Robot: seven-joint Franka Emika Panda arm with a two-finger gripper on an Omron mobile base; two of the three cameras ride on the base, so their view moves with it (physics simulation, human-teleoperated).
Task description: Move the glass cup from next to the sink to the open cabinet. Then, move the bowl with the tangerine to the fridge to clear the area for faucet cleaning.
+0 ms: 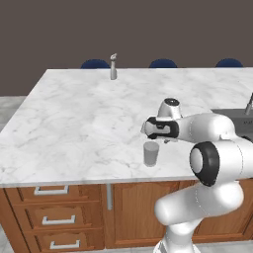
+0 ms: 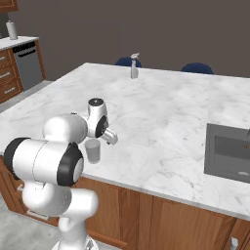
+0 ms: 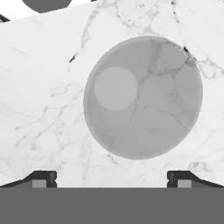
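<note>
The glass cup point(image 1: 151, 153) is standing upright on the white marble desk point(image 1: 89, 118), near the front edge. The sink point(image 2: 228, 152) is lying well apart from it, toward the right side of the desk. The gripper point(image 3: 112, 178) is hanging just above the cup and is looking straight down into it; in the hand view the round mouth of the cup point(image 3: 142, 97) is sitting between the two dark fingertips point(image 3: 41, 178), a little above them. The jaws are standing wide apart and are not touching the cup. A slim grey pump dispenser point(image 1: 113, 67) is standing far back on the desk. Behind the far edge, blue chair backs point(image 1: 95, 63) are showing. Under the desk, wooden drawer fronts point(image 1: 52, 212) with silver handles are facing the robot.
</note>
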